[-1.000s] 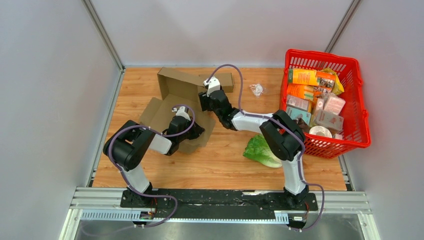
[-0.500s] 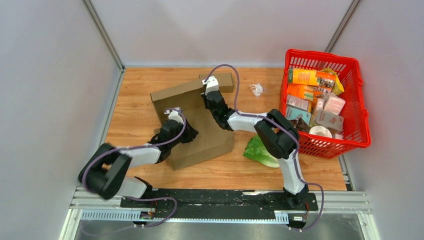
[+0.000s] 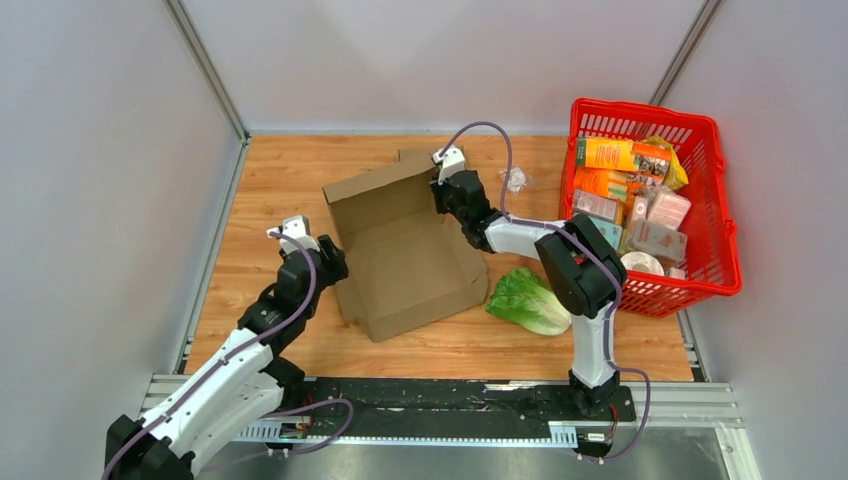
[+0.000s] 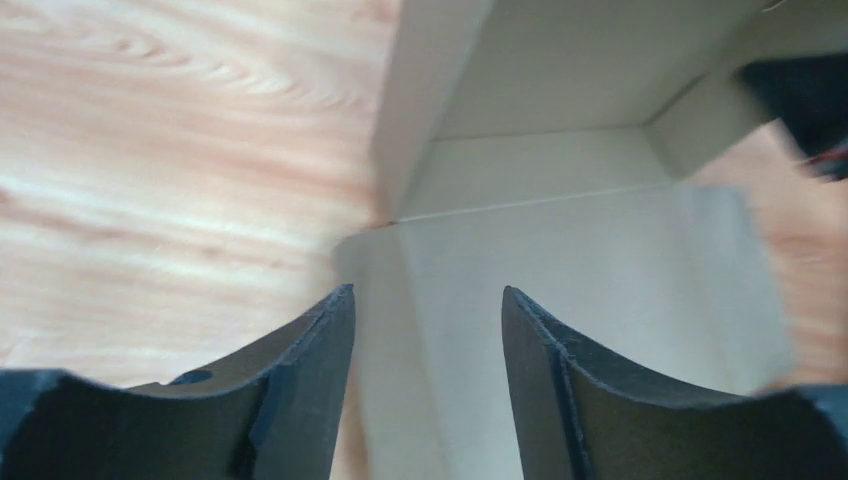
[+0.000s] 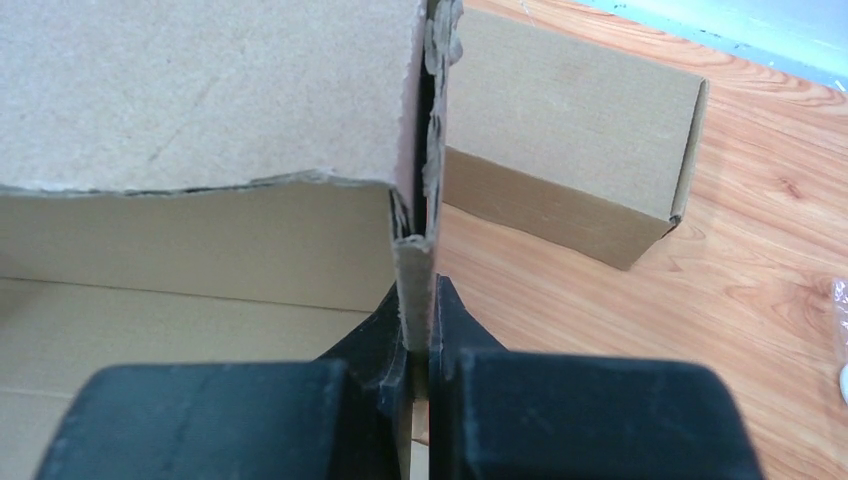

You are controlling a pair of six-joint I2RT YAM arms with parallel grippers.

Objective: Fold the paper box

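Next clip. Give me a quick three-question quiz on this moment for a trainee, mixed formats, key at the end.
1. True or false: the right end effector is shut on a wall of the paper box.
2. What lies between the paper box and the red basket? A) lettuce B) bottle C) sponge
3. Fill in: the left end effector has its jaws ____.
Key: 1 true; 2 A; 3 open.

Two boxes point(image 3: 405, 255) point(image 5: 570, 140), one lettuce point(image 3: 527, 300), one basket point(image 3: 640, 118), perhaps one wrapper point(image 3: 515, 179).
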